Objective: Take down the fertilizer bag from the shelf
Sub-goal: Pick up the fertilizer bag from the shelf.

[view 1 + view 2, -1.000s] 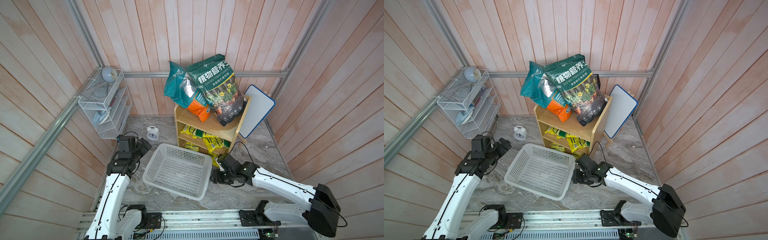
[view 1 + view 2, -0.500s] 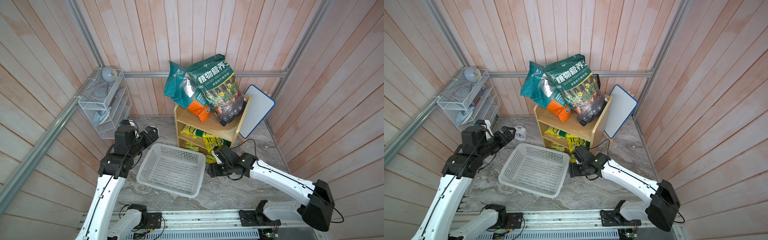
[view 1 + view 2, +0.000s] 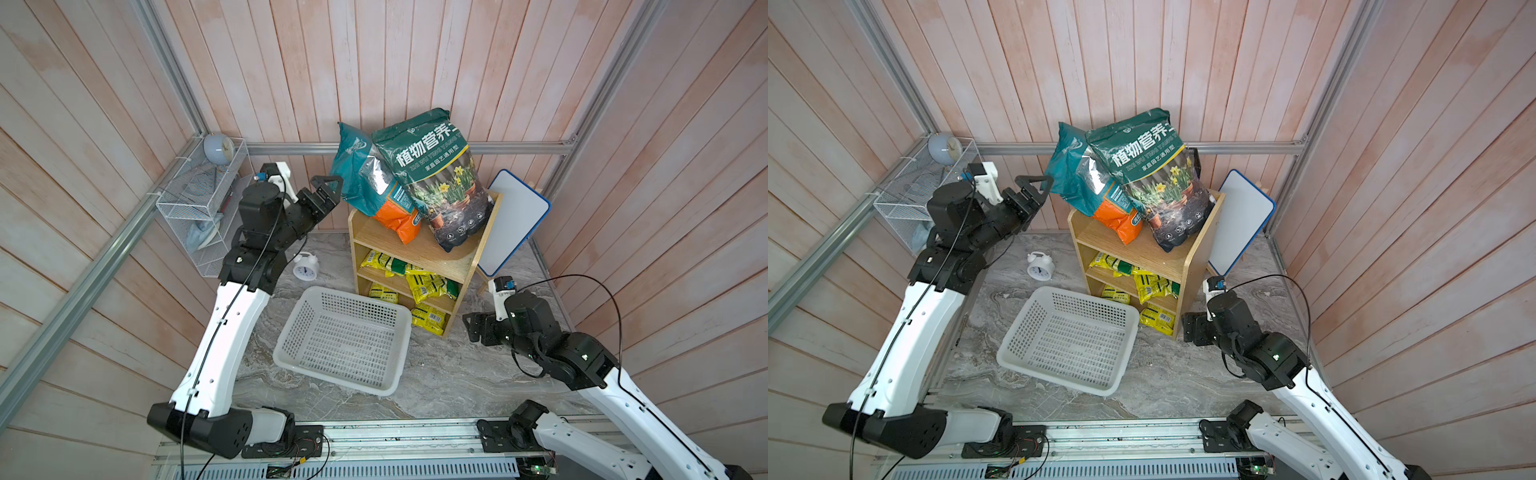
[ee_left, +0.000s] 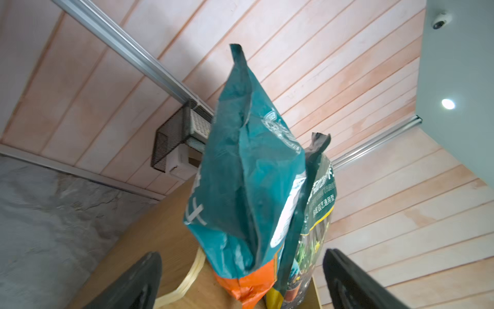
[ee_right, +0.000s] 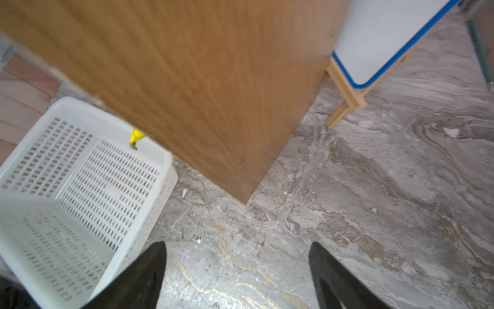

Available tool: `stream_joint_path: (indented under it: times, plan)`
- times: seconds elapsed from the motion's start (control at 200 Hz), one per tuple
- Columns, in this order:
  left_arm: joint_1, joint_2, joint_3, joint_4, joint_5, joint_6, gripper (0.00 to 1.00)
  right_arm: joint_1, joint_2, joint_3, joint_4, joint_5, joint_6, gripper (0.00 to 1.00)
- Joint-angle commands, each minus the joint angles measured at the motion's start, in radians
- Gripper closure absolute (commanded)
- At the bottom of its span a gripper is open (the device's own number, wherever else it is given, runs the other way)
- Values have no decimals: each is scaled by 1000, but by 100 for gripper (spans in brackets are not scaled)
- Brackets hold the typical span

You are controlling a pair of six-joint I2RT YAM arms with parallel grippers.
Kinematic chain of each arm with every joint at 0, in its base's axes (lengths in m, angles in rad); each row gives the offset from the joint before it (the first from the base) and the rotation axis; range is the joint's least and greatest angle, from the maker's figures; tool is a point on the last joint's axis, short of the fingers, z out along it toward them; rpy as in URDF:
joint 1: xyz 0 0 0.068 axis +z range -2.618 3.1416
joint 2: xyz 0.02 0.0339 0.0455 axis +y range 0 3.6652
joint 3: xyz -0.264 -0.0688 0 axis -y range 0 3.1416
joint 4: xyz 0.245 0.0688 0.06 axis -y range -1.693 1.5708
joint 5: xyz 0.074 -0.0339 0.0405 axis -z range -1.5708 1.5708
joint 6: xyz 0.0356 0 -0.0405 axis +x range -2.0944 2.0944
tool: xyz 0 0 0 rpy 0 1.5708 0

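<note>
counted items: two large bags, namely a teal-and-orange bag (image 3: pixel 365 183) and a dark green bag (image 3: pixel 440 174); one wooden shelf (image 3: pixel 376 235) with three tiers; one white basket (image 3: pixel 338 292); one whiteboard (image 3: pixel 513 224). one white wire rack (image 3: pixel 195 199), one black mesh basket (image 4: pixel 171 144), and two clocks, a white alarm clock (image 3: pixel 306 266) and a pale blue clock (image 3: pixel 218 147). two robot arms, the left arm (image 3: pixel 224 332) and the right arm (image 3: pixel 623 395); the yellow packets (image 3: pixel 430 318) overlap too much to count.

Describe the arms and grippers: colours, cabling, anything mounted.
Both match: left arm and right arm have white link shells, black joint housings and a loose black cable. Left gripper and right gripper are black, each with a white wrist mount.
</note>
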Motion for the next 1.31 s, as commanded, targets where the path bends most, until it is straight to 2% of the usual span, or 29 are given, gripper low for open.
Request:
stream_joint_path:
  times: [0.0,0.165,0.225,0.31,0.35,0.54,0.65,0.735,0.835,0.94,1.08,1.155,1.215,1.3]
  plan:
    - [-60,82,121,52,-16,29,0,-68,0,-26,19,-28,-46,12]
    - [-87,230,290,-36,-121,67,1,-107,26,-50,72,-88,-54,12]
    - [-88,259,309,-42,-166,68,11,-107,32,-46,71,-82,-62,12]
    - [-92,291,330,-47,-188,70,34,-109,25,-49,72,-66,-70,12]
    - [-97,300,335,-48,-200,72,37,-111,19,-54,74,-57,-73,12]
    - [-119,327,379,-95,-291,130,38,-127,15,-68,91,-69,-87,12]
    - [-121,297,360,-163,-388,162,18,-130,29,-64,88,-85,-92,12]
    - [-121,233,269,-156,-484,176,13,-131,37,-64,92,-86,-96,12]
    - [-121,174,151,-54,-546,176,12,-133,47,-62,103,-89,-104,12]
    - [-121,236,234,-38,-536,201,12,-135,64,-50,102,-97,-115,12]
    - [-115,383,442,-24,-402,205,15,-135,63,-49,95,-88,-118,12]
    - [-114,447,520,-21,-358,196,21,-136,55,-62,103,-83,-110,12]
    - [-112,479,546,-16,-332,185,33,-137,49,-73,108,-83,-101,13]
    - [-107,484,517,6,-310,156,67,-136,41,-81,104,-80,-94,13]
